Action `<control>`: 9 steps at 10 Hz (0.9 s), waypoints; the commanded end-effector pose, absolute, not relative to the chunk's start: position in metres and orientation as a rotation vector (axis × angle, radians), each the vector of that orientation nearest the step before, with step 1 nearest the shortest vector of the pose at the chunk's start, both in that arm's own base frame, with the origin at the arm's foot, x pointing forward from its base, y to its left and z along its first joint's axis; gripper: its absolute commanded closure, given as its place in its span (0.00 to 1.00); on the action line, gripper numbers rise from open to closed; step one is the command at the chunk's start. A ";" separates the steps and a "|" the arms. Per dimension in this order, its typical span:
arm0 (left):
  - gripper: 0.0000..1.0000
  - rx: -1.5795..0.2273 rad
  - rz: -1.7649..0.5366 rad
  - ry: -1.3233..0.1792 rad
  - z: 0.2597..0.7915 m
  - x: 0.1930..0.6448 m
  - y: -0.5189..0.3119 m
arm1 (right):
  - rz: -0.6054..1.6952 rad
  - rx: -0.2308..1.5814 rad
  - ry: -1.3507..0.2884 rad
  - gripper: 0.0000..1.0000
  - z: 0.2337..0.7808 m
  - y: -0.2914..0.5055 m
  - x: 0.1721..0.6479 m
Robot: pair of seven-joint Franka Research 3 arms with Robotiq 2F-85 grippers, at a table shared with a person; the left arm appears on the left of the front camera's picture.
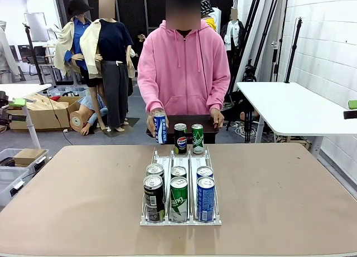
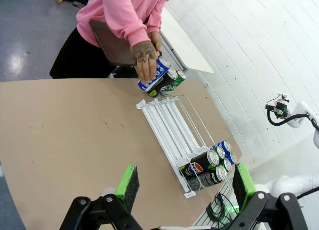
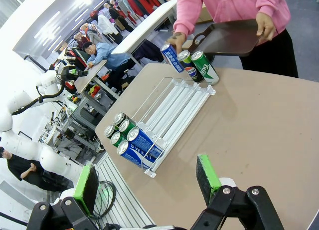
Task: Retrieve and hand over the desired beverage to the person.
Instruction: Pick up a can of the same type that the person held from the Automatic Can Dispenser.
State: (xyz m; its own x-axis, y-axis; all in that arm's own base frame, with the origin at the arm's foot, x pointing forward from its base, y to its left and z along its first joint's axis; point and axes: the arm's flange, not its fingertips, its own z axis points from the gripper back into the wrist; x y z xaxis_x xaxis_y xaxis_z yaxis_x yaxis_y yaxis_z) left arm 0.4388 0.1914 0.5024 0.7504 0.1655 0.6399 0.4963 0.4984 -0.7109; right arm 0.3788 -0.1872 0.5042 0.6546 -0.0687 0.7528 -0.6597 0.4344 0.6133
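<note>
Left gripper (image 2: pixel 185 182) spread wide, empty; right gripper (image 3: pixel 148 177) likewise. Six cans (image 1: pixel 178 198) at robot-side end of rack (image 1: pixel 178 156), three more at far end, blue can (image 1: pixel 160 129) among them clasped in person's hand (image 1: pixel 151 123).

The person (image 1: pixel 183 67) stood at the table's far side in a pink hooded sweatshirt, one hand (image 1: pixel 151 122) wrapped around a blue can (image 1: pixel 160 127). Just beside it stood a black Pepsi can (image 1: pixel 181 139) and a green can (image 1: pixel 197 139). Six more cans (image 1: pixel 178 190) stood nearer, in three pairs.
</note>
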 end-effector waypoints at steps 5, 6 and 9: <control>0.00 -1.059 -0.214 -0.726 0.504 0.438 0.192 | 0.424 1.082 -0.802 0.00 0.504 -0.186 0.378; 0.00 -1.059 -0.214 -0.726 0.504 0.438 0.192 | 0.421 1.077 -0.800 0.00 0.504 -0.187 0.379; 0.00 -1.059 -0.214 -0.726 0.504 0.438 0.192 | 0.445 1.051 -0.756 0.00 0.513 -0.169 0.382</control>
